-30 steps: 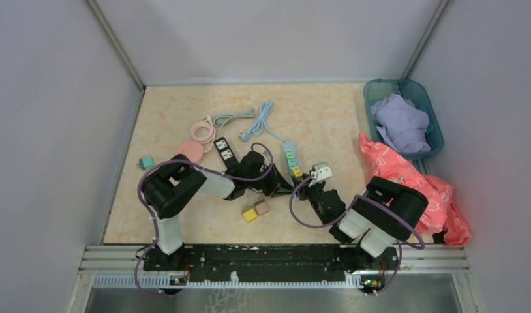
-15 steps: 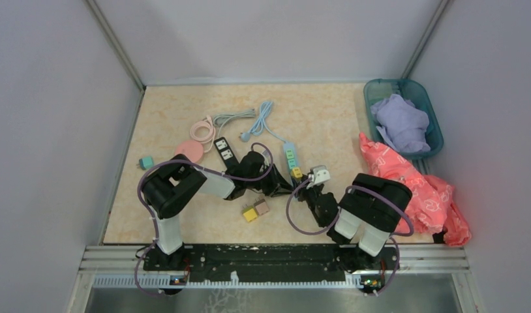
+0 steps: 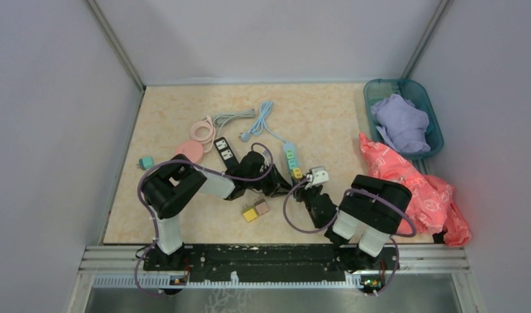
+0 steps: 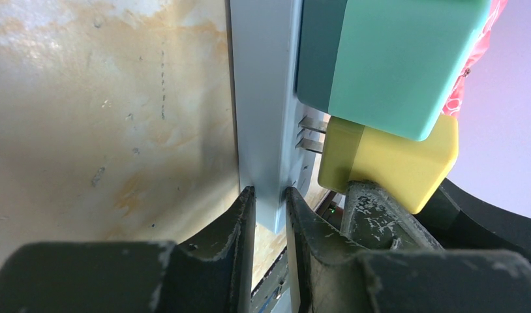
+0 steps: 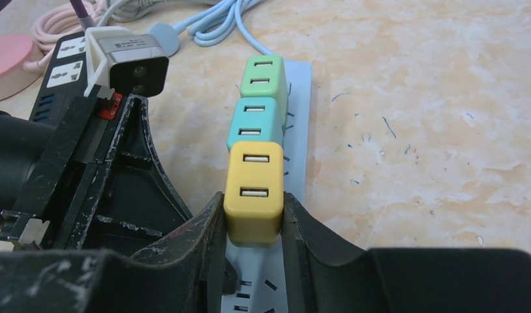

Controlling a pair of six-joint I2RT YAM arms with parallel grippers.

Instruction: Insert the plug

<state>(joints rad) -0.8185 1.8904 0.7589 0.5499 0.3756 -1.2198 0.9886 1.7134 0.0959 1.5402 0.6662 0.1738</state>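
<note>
Yellow plug [image 5: 253, 192] sat partly in the power strip [image 5: 302, 117], clenched by the right fingers [image 5: 315, 251]. Left fingers [image 4: 231, 228] pinched the strip's edge.

The left arm [image 3: 173, 190] and right arm [image 3: 374, 203] are black with white links, looped by purple cables [image 3: 139, 186], with black fingers [image 5: 315, 251] scratched pale.

Top view overhead, far; wrist views close, opposed, sharing yellow plug [image 5: 253, 195], power strip [image 5: 299, 130].

Top view: power strip [image 3: 288, 145], frame centre, bearing a row of plugs [image 3: 291, 157], lowest plug [image 3: 296, 172] near its middle; basket [image 3: 369, 98], upper right, cloth [image 3: 400, 124] inside; two loose adapters [image 3: 255, 210] below-left of the strip.
</note>
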